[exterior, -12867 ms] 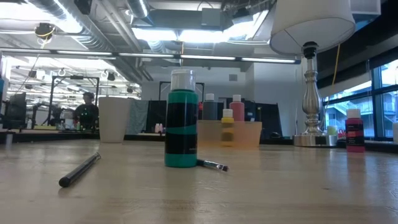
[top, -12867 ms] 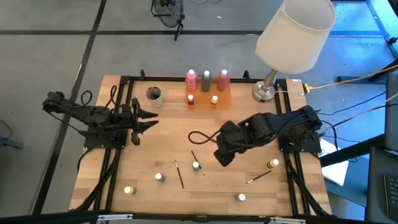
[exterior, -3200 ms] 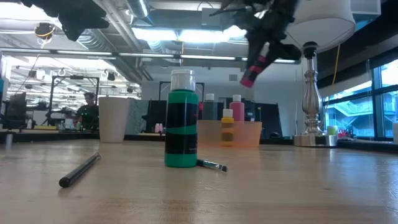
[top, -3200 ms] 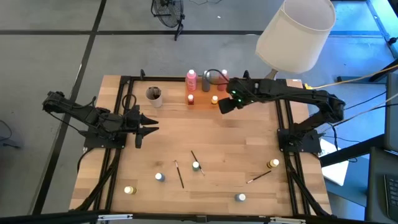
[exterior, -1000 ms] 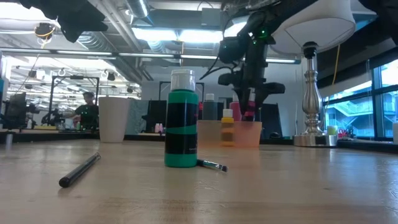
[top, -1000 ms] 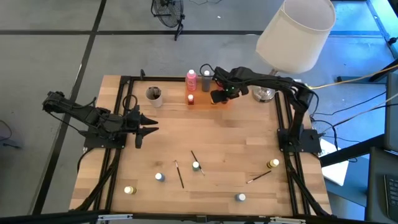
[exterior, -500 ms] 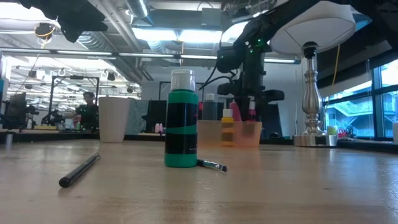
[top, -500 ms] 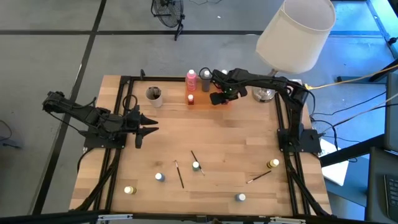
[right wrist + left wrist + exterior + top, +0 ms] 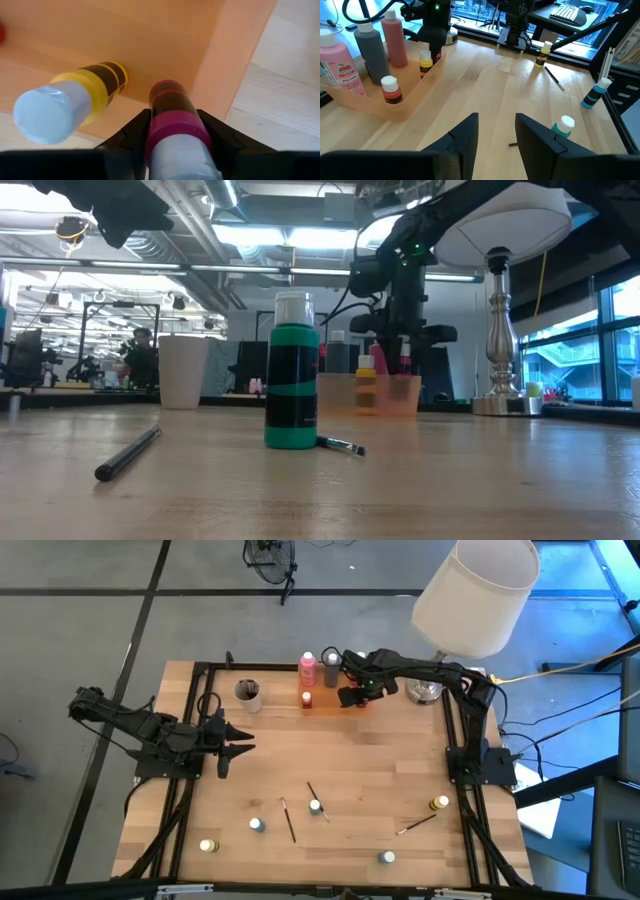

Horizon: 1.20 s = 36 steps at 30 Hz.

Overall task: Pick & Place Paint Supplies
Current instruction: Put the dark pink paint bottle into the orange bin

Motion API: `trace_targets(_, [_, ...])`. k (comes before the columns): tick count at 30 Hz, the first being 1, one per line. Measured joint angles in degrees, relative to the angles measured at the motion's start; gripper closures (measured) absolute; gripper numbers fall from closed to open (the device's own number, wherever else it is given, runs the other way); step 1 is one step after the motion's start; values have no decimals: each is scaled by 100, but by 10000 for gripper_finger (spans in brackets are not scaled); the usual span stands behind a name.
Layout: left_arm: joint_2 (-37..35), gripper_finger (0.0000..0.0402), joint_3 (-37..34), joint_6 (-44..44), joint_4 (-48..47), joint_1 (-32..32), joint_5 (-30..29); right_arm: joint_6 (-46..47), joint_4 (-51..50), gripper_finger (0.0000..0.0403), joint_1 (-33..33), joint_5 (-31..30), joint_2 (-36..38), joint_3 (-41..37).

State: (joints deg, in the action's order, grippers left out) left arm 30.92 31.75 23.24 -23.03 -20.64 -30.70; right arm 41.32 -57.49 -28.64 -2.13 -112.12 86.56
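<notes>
Magenta pot clamped upright between right gripper fingers, lowered inside orange tray just beside yellow pot; left gripper, parted and empty, well away.

Wood-plank counter w/ black frame rails along its sides, on a grey concrete floor w/ dark seam lines; a fan stands on the floor beyond the far edge. Lamp w/ white shade & silver base at far right corner of counter. Low view: open ceiling w/ ducts & strip lights, big windows at right, a person far back left among desks.
</notes>
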Motion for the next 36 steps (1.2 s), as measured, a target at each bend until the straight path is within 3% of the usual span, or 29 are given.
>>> trace_targets(17, [-2,276,0,-2,-122,0,-2,-24,54,265,-20,121,-297,0])
trace_targets(24, [-1,276,0,-2,-125,1,-15,-24,151,238,-22,280,-297,0])
trace_targets(36, [0,276,0,-2,-126,0,-15,-46,170,239,-22,291,-297,0])
